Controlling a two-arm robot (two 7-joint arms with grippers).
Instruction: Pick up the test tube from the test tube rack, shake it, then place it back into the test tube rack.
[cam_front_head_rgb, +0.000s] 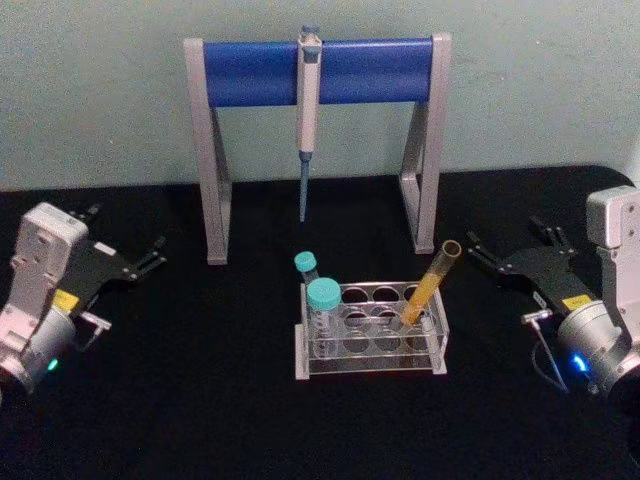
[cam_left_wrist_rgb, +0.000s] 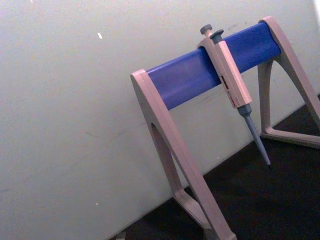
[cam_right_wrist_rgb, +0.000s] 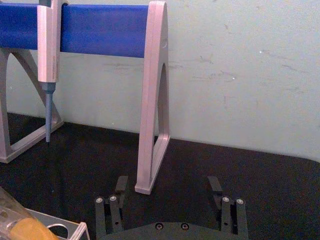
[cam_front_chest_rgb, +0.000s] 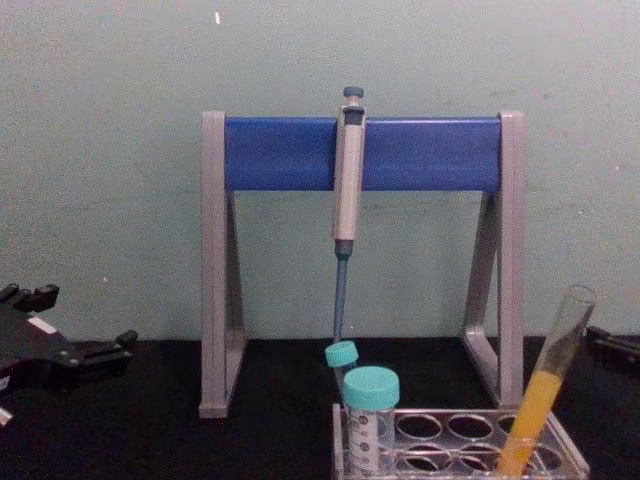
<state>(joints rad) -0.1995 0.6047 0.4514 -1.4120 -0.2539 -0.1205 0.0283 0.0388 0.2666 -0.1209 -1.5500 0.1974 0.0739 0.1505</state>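
The test tube stands in the right end of the test tube rack, leaning to the right, its lower half orange-yellow. In the chest view the test tube rises out of the rack at the bottom right. My right gripper is open, resting to the right of the rack and apart from the tube. From the right wrist, its gripper holds nothing, with the test tube and rack corner off to one side. My left gripper is parked open at the far left, and its gripper holds nothing.
A grey-and-blue pipette stand stands behind the rack with a pipette hanging from its bar. A wide teal-capped tube and a thin teal-capped tube occupy the rack's left end. Black tabletop lies on both sides of the rack.
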